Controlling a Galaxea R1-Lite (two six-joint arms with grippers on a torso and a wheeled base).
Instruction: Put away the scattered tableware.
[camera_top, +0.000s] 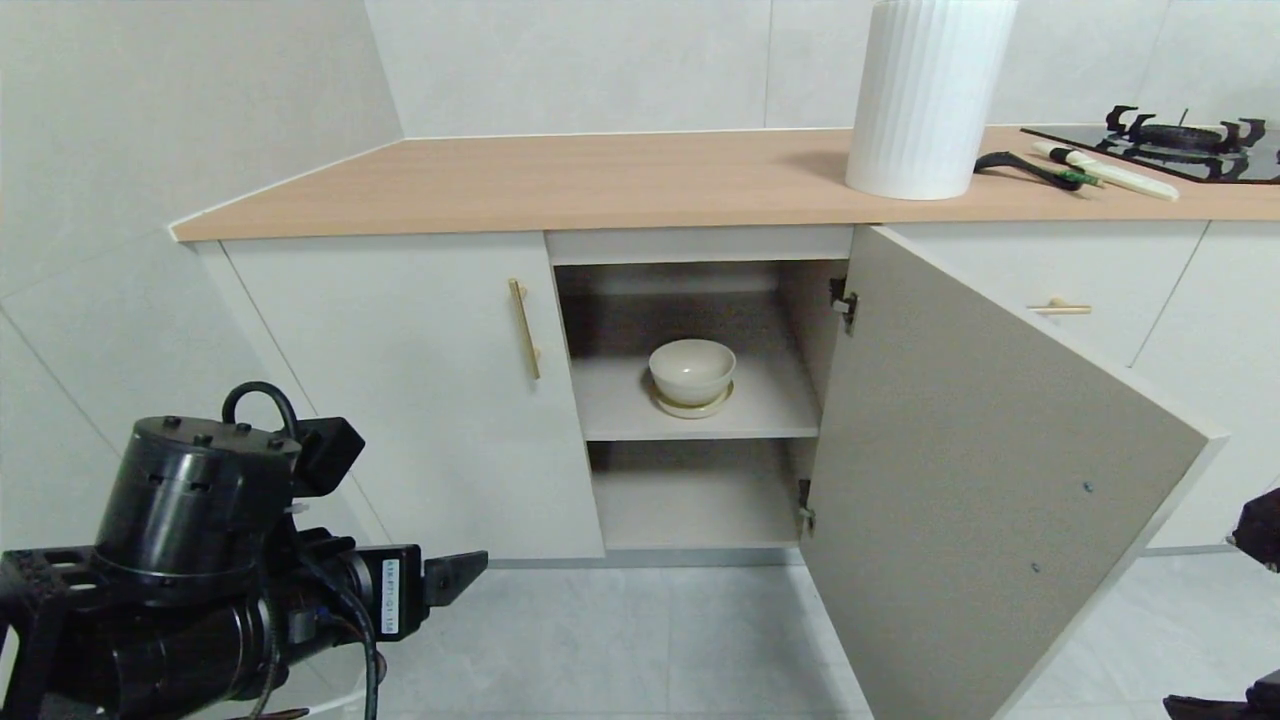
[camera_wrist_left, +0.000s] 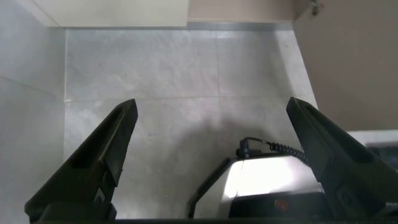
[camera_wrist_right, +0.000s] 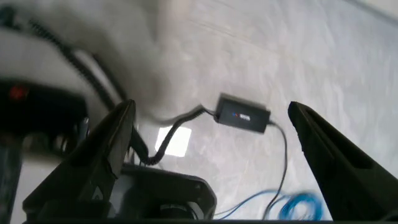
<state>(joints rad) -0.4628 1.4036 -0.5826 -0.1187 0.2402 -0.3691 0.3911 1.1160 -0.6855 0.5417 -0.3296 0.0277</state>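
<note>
A cream bowl (camera_top: 691, 368) sits on a small plate (camera_top: 690, 406) on the upper shelf (camera_top: 620, 405) of the open cabinet. On the wooden counter (camera_top: 560, 180) at the far right lie a black utensil (camera_top: 1028, 168) and a cream-handled utensil (camera_top: 1108, 173). My left gripper (camera_wrist_left: 211, 130) hangs low at the lower left, over the floor tiles, open with nothing between its fingers (camera_wrist_left: 106, 155). My right gripper (camera_wrist_right: 211, 124) is also open and holds nothing, above the floor at the far right.
The cabinet door (camera_top: 980, 450) swings out wide toward me on the right. The left door (camera_top: 400, 390) is closed, with a gold handle (camera_top: 524, 328). A tall white ribbed cylinder (camera_top: 925, 95) and a gas hob (camera_top: 1185, 140) stand on the counter. A black adapter (camera_wrist_right: 244, 116) with cables lies on the floor.
</note>
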